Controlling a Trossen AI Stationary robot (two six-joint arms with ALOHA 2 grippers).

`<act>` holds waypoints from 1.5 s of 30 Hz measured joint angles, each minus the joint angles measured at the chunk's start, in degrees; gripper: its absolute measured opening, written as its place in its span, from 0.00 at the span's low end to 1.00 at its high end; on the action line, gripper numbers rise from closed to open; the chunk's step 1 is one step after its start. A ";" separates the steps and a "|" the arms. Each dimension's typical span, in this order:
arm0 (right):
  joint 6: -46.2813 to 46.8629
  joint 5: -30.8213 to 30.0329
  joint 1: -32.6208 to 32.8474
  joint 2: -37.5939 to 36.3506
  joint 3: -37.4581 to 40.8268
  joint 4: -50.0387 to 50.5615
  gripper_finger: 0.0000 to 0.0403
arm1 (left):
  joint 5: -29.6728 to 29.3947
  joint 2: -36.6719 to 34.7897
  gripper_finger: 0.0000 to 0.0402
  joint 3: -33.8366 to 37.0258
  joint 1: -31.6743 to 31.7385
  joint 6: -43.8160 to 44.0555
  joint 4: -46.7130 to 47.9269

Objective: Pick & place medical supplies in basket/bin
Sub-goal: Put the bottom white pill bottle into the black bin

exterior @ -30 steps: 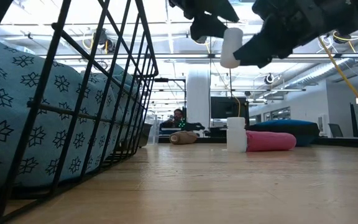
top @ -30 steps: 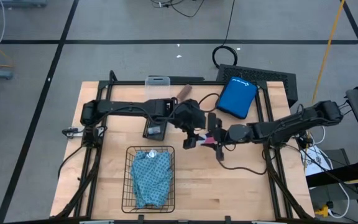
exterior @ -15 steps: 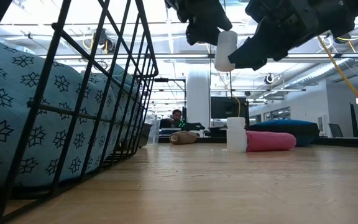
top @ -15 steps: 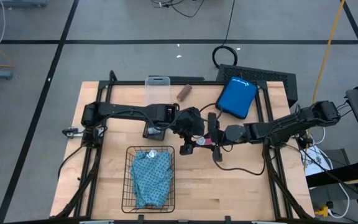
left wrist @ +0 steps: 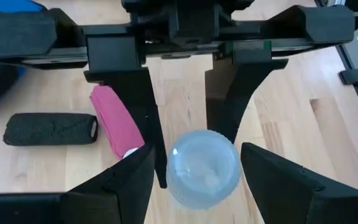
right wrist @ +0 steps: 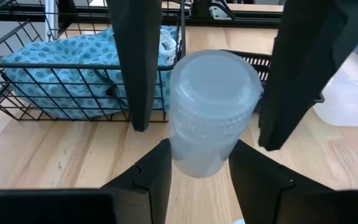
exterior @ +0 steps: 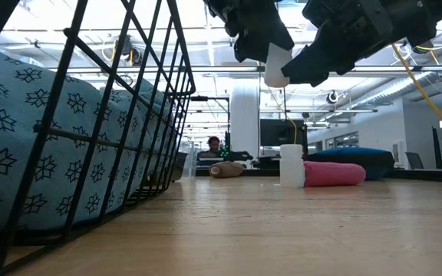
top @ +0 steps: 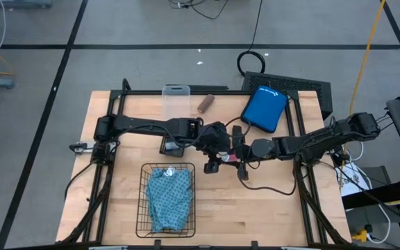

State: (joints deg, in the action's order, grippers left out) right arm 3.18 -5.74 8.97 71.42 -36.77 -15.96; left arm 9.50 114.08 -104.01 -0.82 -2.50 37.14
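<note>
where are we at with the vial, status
Right gripper shut on vial, midair. Left gripper open around it. Basket holds cloth. Path clear.

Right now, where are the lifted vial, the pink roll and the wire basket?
lifted vial [right wrist: 211, 112], right wrist view, on its ribbed cap.
pink roll [left wrist: 117, 122], left wrist view, mid-length on its side.
wire basket [top: 144, 201], high view, on its left rim.

Grey floor [top: 40, 76] crossed by black tape lines [top: 68, 52] — bright ceiling lights [exterior: 206, 54] beyond.
</note>
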 joint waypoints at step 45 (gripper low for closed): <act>0.44 0.03 -0.02 0.00 0.04 0.63 0.34 | -3.97 -0.50 0.61 0.00 -0.13 1.29 1.66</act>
State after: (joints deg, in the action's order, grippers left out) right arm 3.62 -5.72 8.95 71.42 -36.73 -15.33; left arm 5.53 113.58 -104.01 -0.95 -1.21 38.81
